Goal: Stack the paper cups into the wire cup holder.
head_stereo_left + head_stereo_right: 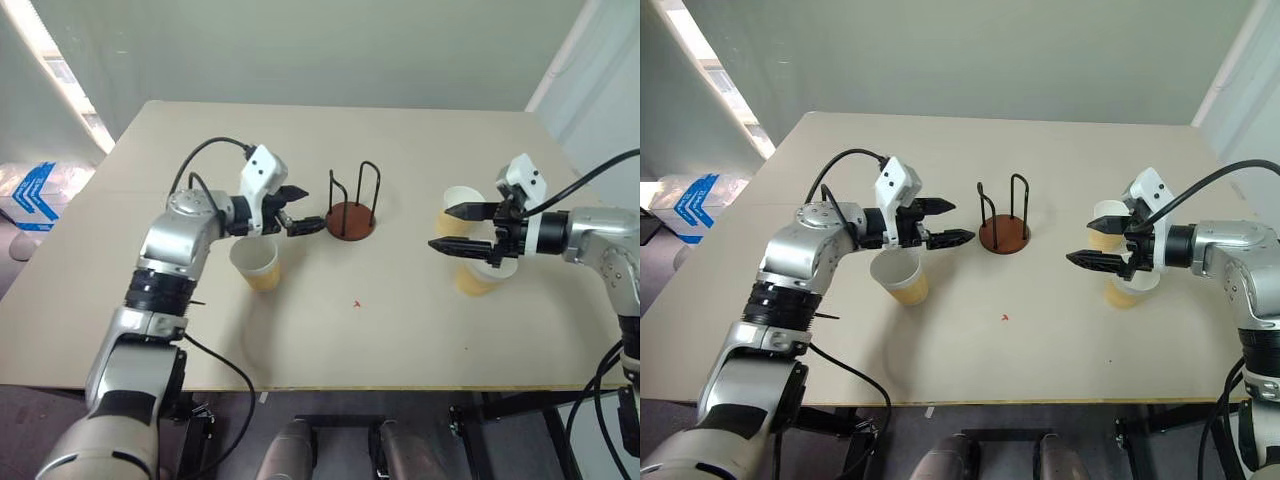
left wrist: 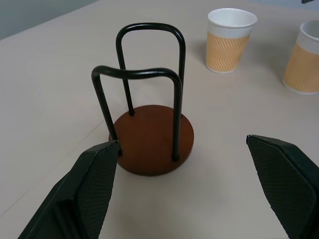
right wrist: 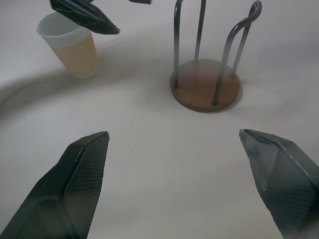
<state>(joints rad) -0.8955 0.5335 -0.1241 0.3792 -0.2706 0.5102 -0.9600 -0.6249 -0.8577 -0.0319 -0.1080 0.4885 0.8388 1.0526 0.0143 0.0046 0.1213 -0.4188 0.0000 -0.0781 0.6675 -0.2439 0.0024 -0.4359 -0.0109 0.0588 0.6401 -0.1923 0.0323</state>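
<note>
Wire cup holder [image 1: 352,216] empty, between both open end effectors, left end effector [image 1: 302,208] nearest

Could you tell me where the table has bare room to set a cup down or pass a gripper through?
The near strip of the table, below the wire cup holder, is bare. So is the far stretch behind the holder. It is crowded at the left gripper over one paper cup, and at the right gripper by two paper cups.

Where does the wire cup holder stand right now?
The wire cup holder stands mid-table in the head views, just beyond the open left gripper, empty.
</note>
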